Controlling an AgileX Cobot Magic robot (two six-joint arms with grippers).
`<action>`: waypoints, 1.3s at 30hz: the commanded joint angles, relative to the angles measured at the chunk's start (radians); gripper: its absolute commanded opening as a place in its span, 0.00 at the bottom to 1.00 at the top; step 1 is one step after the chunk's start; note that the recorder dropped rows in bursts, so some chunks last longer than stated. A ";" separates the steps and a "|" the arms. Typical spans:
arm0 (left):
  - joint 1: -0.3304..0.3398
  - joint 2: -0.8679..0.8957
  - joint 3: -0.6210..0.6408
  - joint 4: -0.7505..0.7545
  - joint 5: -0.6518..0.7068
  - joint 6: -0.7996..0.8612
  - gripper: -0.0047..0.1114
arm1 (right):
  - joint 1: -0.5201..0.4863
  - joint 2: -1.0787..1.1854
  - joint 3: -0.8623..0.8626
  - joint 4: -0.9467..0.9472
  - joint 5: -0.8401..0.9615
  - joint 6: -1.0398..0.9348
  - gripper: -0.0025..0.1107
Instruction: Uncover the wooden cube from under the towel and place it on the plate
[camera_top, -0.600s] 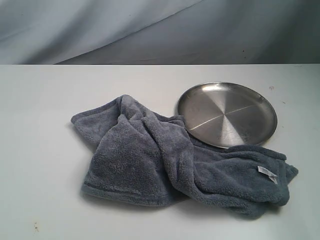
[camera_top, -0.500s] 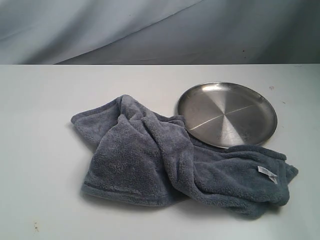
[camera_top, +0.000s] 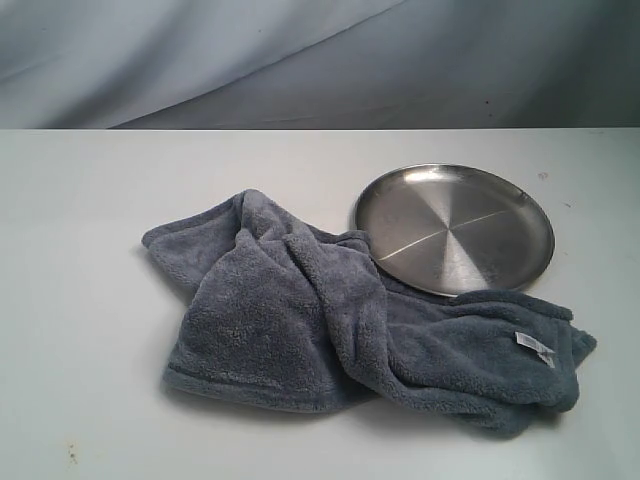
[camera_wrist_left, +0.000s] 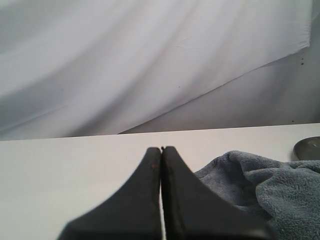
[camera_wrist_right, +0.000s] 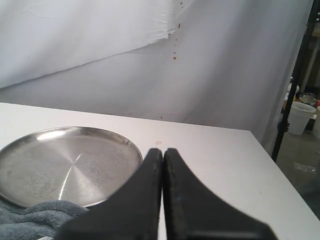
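Note:
The blue-grey fleece towel (camera_top: 340, 320) lies crumpled on the white table, its white label at the right end. None of the views show a wooden cube. The silver plate (camera_top: 455, 225) lies empty behind the towel's right part, with the towel's edge against its near rim. Neither arm appears in the exterior view. My left gripper (camera_wrist_left: 161, 149) is shut with nothing in it, and the towel (camera_wrist_left: 270, 185) shows beside it. My right gripper (camera_wrist_right: 163, 150) is shut and empty too, near the plate (camera_wrist_right: 65, 162).
A white table (camera_top: 90, 340) carries everything, with a grey-white cloth backdrop (camera_top: 300, 60) behind it. In the right wrist view the table's edge (camera_wrist_right: 280, 175) drops off, and a dark stand and white containers (camera_wrist_right: 300, 117) are beyond it.

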 joint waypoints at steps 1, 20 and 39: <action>0.002 -0.004 0.004 -0.002 -0.011 -0.002 0.04 | 0.000 -0.003 0.004 -0.044 -0.012 -0.005 0.02; 0.002 -0.004 0.004 -0.002 -0.011 -0.002 0.04 | 0.000 -0.003 0.004 0.384 -0.392 0.249 0.02; 0.002 -0.004 0.004 -0.002 -0.011 -0.002 0.04 | 0.000 -0.003 -0.308 -0.523 -0.242 0.610 0.02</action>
